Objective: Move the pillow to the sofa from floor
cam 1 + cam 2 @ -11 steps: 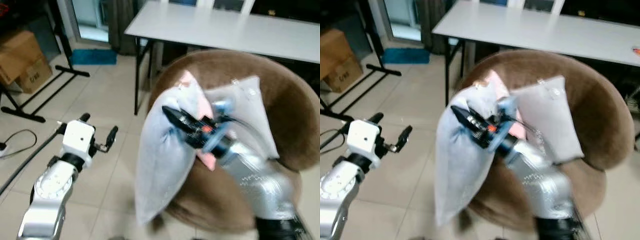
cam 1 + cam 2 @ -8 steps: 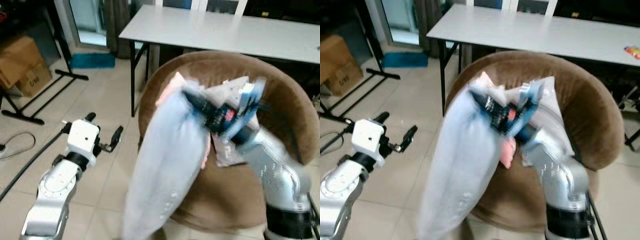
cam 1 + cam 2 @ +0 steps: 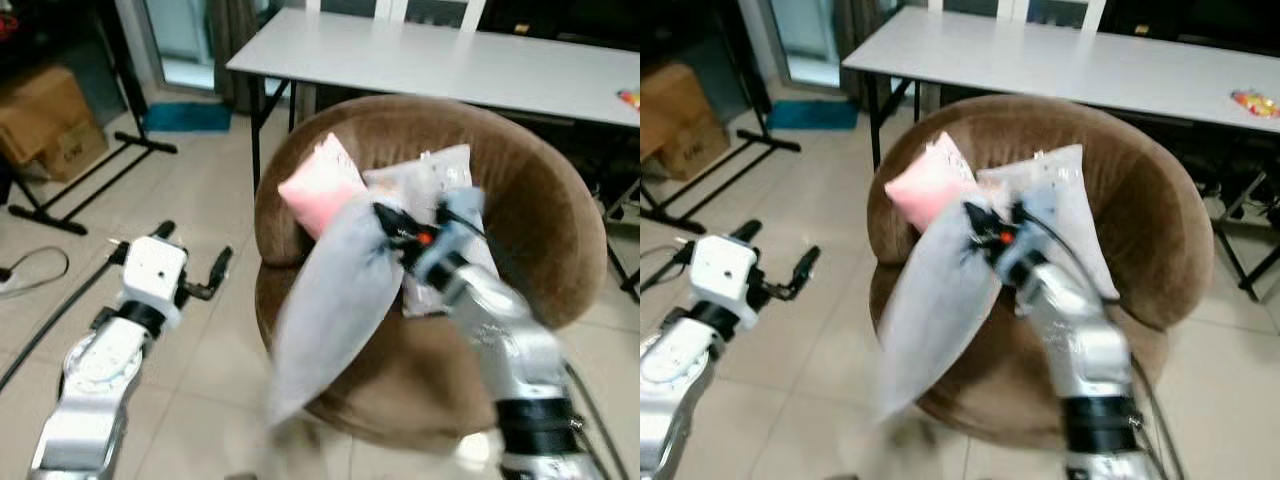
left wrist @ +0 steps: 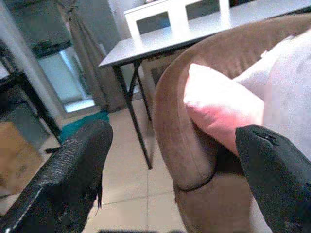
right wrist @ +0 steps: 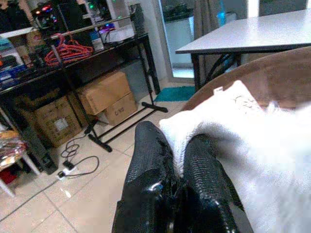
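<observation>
A pale grey pillow [image 3: 335, 300] hangs by one corner from my right gripper [image 3: 388, 222], which is shut on it above the seat of the round brown sofa chair [image 3: 540, 200]. The pillow droops over the chair's front left rim. In the right wrist view both fingers [image 5: 160, 165] pinch the white fabric [image 5: 243, 145]. A pink pillow [image 3: 318, 186] and a whitish pillow [image 3: 432, 185] lean against the chair's back. My left gripper [image 3: 190, 262] is held open over the tiled floor, left of the chair, holding nothing.
A white table [image 3: 430, 55] stands right behind the chair. Cardboard boxes [image 3: 45, 120] and a black stand's legs [image 3: 90, 170] are at the far left, with a cable [image 3: 30, 265] on the floor. A teal mat [image 3: 185, 117] lies by the door.
My right gripper has swung the grey pillow down and in toward the chair seat. The pink pillow behind it is now uncovered. The camera has shifted slightly.
</observation>
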Controlling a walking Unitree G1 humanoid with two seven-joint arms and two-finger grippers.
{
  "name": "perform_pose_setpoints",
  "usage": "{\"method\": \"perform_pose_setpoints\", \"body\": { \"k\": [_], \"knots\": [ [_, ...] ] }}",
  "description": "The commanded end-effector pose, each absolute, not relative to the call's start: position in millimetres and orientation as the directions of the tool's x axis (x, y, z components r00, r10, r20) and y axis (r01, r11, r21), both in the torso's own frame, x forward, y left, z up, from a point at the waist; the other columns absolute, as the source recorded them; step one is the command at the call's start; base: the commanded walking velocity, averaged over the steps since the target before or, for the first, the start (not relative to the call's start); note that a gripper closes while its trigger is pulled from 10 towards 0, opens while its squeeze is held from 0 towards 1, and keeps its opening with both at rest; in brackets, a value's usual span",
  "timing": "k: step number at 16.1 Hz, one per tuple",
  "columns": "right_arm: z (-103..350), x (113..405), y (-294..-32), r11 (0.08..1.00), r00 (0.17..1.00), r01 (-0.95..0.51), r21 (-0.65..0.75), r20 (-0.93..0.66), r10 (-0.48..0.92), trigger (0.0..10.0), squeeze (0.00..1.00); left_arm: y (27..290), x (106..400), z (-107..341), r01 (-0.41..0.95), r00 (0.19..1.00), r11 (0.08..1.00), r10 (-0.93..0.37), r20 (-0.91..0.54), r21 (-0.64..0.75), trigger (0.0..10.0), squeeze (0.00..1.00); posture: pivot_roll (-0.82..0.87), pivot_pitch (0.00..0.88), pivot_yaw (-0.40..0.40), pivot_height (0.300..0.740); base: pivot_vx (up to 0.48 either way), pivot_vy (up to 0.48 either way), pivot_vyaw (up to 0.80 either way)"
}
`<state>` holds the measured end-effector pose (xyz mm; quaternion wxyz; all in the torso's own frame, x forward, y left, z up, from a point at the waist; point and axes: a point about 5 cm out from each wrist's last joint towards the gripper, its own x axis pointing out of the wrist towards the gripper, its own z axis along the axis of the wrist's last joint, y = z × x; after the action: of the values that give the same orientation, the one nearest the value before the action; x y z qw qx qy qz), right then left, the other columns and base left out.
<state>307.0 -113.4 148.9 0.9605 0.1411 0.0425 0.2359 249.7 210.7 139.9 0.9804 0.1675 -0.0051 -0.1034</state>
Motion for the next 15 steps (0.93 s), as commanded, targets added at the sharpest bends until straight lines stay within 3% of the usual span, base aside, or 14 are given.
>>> {"method": "perform_pose_setpoints", "body": {
  "k": [1, 9, 15],
  "knots": [
    [168.9, 313.2, -123.5, 0.880, 0.912, -0.408, 0.244, 0.076, 0.403, 10.0, 0.00, 209.4, 251.1, 141.5, 0.202, 0.978, 0.920, -0.208, -0.019, 0.335, 10.0, 0.00, -0.01, 0.000, -0.022, 0.740, 0.000, -0.296, 0.00],
    [157.1, 317.9, -119.9, 0.930, 0.938, -0.346, 0.123, 0.048, 0.343, 10.0, 0.00, 206.0, 251.0, 136.0, 0.224, 0.974, 0.909, -0.225, -0.039, 0.353, 10.0, 0.00, -0.01, 0.000, -0.028, 0.740, 0.000, -0.299, 0.00],
    [154.0, 317.1, -117.4, 0.930, 0.937, -0.350, 0.108, 0.046, 0.347, 10.0, 0.00, 205.2, 249.6, 131.8, 0.232, 0.973, 0.925, -0.225, -0.058, 0.302, 10.0, 0.00, -0.01, 0.000, -0.040, 0.740, 0.000, 0.000, 0.00]
  ]
}}
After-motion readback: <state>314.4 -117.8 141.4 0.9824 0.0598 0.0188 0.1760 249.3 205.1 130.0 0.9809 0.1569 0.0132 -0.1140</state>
